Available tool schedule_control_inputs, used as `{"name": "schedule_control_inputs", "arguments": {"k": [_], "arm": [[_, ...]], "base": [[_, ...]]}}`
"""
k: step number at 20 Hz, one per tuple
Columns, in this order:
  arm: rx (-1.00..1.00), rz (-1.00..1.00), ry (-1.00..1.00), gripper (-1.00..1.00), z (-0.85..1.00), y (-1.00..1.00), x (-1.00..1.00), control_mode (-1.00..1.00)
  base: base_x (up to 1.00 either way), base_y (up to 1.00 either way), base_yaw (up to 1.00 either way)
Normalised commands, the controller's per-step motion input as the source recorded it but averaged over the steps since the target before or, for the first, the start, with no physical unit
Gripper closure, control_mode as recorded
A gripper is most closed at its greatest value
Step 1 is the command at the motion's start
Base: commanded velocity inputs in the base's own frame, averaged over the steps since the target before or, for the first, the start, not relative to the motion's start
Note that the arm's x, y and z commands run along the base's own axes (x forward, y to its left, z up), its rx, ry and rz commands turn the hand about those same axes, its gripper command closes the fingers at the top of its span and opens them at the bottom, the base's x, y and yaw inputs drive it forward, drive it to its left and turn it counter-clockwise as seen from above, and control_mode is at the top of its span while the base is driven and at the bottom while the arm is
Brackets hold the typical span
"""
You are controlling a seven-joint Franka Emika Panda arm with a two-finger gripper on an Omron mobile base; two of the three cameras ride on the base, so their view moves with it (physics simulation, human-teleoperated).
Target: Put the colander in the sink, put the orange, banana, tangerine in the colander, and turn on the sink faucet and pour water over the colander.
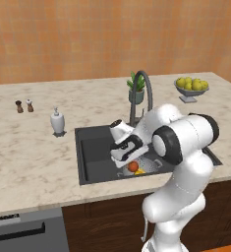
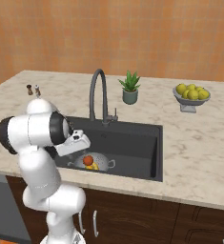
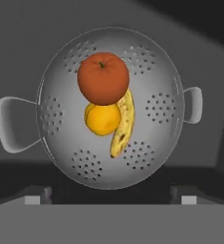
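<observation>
The colander [image 3: 108, 109] sits in the sink [image 2: 132, 138], near its front wall. In the colander lie the orange [image 3: 103, 78], tangerine [image 3: 102, 119] and banana [image 3: 124, 125], touching. The sink faucet [image 2: 98, 93] stands behind the sink.

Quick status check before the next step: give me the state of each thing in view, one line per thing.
colander: in the sink, upright, holding three fruits.
sink: dry, no water showing.
banana: lying in the colander against both round fruits.
orange-red fruit: in the colander, stem up.
yellow-orange fruit: in the colander, partly under the orange-red one.
sink faucet: no stream running.
gripper: open, empty, above the colander.
</observation>
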Motion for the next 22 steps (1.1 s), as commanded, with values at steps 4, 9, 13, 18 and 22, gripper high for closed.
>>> {"name": "schedule_control_inputs", "arguments": {"k": [4, 9, 13, 18, 22], "arm": [[0.06, 0.0, 0.0, -1.0, 0.59, 0.03, -0.72, -1.0], [0.01, 0.0, -0.06, -1.0, 0.58, 0.11, -0.67, -1.0], [0.01, 0.0, -0.07, -1.0, 0.6, 0.08, -0.73, -1.0], [0.14, 0.0, -0.02, -1.0, 0.56, -0.32, -0.73, -1.0], [0.26, 0.03, -0.02, -1.0, 0.46, -0.65, -0.47, -1.0]], "base": [[0.0, 0.0, 0.0], [0.0, 0.0, 0.0], [0.0, 0.0, 0.0], [0.0, 0.0, 0.0], [0.0, 0.0, 0.0]]}}
